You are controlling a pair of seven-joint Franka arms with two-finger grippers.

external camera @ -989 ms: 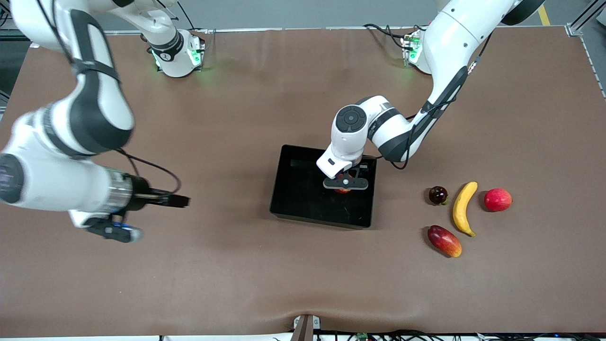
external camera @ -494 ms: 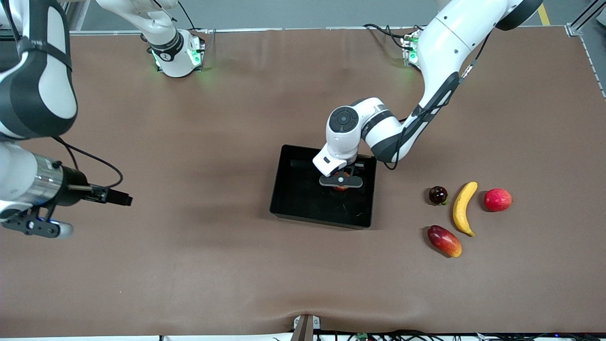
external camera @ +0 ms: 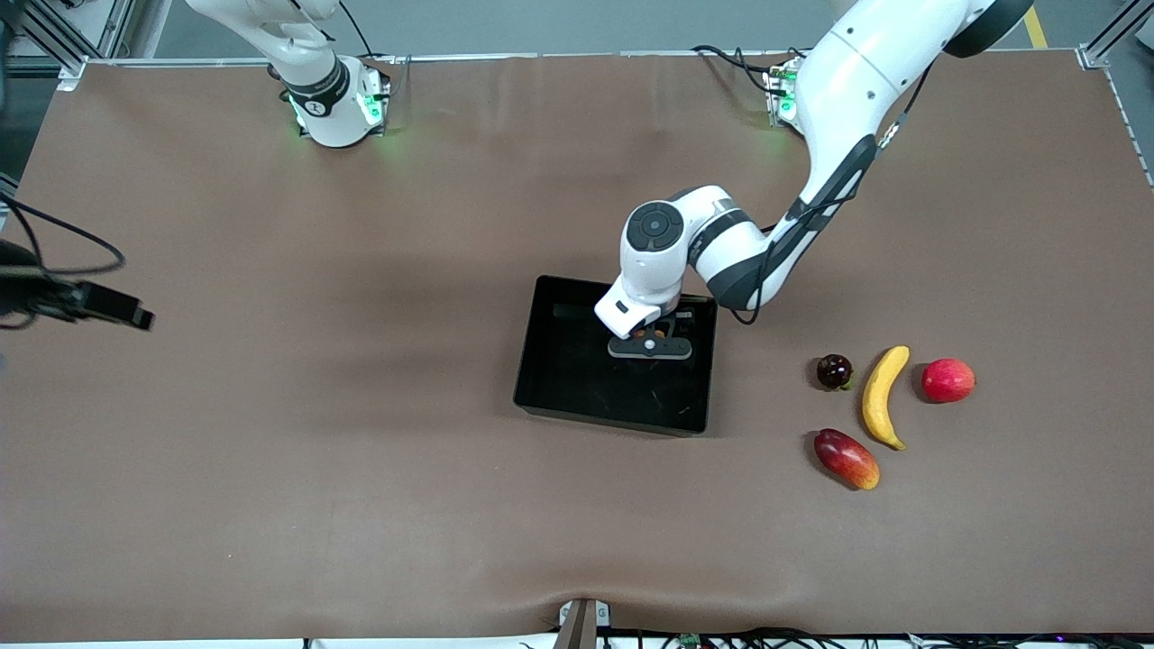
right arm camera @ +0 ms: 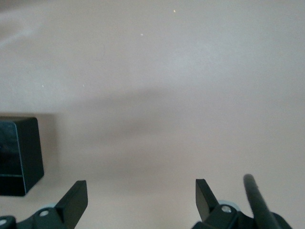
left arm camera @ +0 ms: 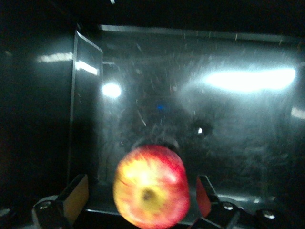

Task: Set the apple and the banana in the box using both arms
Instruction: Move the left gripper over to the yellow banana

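Brown cloth covered the whole surface (external camera: 361, 505), with the box (external camera: 541, 379) sitting around the middle and the leftover fruit lined up toward the left arm's end. So the step here was dropping the apple (left arm camera: 151, 186) into the box. The left hand (external camera: 651, 347) was down inside it, near the wall closest to the robots' edge, fingers (left arm camera: 74, 195) spread apart with the apple loose between them, clear of one pad at least. Looked like a release just done or nearly done. I'd say the way to do it well was to let go low so the apple doesn't roll, then lift straight up before swinging out, so the fingers don't clip the box wall.

Left arm was bent over at the elbow, wrist pointing straight down into the box.

Banana (external camera: 883, 397) was on the cloth, not boxed yet, between a dark round fruit (external camera: 834, 370) and a pinkish-red one (external camera: 947, 379), with an oval red-yellow fruit (external camera: 846, 458) close to its nearer tip.

Right hand (right arm camera: 140, 200) was rising and swinging outward over bare cloth off at its own end, fingers wide apart, nothing in it.
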